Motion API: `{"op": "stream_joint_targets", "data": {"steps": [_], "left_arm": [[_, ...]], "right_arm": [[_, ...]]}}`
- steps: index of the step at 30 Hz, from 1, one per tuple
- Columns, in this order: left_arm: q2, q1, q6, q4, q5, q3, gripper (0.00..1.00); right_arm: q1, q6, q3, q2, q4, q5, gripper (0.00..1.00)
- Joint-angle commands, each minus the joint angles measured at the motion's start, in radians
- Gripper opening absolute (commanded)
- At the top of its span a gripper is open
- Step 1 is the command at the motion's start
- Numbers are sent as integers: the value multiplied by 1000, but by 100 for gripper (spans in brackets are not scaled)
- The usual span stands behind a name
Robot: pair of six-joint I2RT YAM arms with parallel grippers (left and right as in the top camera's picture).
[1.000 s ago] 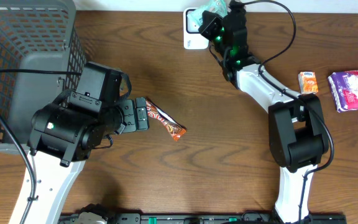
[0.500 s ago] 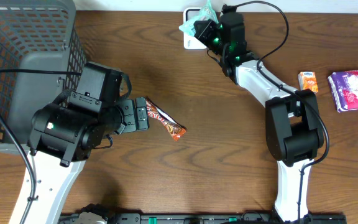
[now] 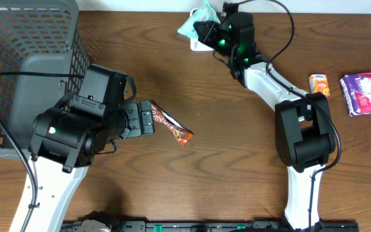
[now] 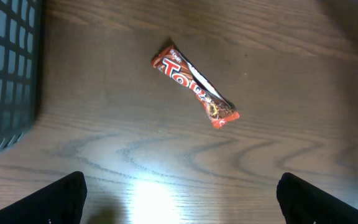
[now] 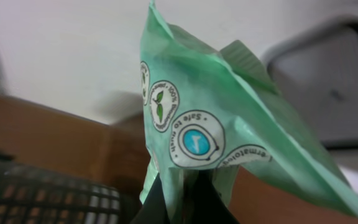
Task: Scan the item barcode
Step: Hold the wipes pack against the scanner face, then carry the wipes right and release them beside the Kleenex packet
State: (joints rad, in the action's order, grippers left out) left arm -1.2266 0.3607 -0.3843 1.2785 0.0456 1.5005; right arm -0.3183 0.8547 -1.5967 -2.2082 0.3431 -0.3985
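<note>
Green packet (image 5: 197,124) inside right gripper (image 5: 188,200).

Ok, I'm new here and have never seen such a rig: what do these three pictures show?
Two robot arms stand at a wooden table. One picture looks down from above; the other two come from cameras on the wrists. The left arm has its jaws open near a red candy bar lying on the table. The right arm has its jaws shut on a green packet at the far edge. A wire basket stands on the left; a small orange pack and a purple pack lie on the right.
</note>
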Motion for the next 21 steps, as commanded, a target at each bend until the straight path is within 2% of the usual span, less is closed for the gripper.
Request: {"op": "stream_joint_targets", "data": {"steps": [1,6,14,18,21], "left_arm": [[3,-2,10,4,-9,9,98],[3,-2,10,4,-9,9,98],[3,-2,10,4,-9,9,98],[3,-2,10,4,-9,9,98],[3,-2,10,4,-9,9,98]], "right_arm": [[10,-6,-29,4,53,-28,1],[1,16,-29,-5,-47,158,1],[20,-3,-29,-74,-38,98,1],[23,-87,-29,-37,-3,76,1],[39,-93,-29,11,-9,78,1]]}}
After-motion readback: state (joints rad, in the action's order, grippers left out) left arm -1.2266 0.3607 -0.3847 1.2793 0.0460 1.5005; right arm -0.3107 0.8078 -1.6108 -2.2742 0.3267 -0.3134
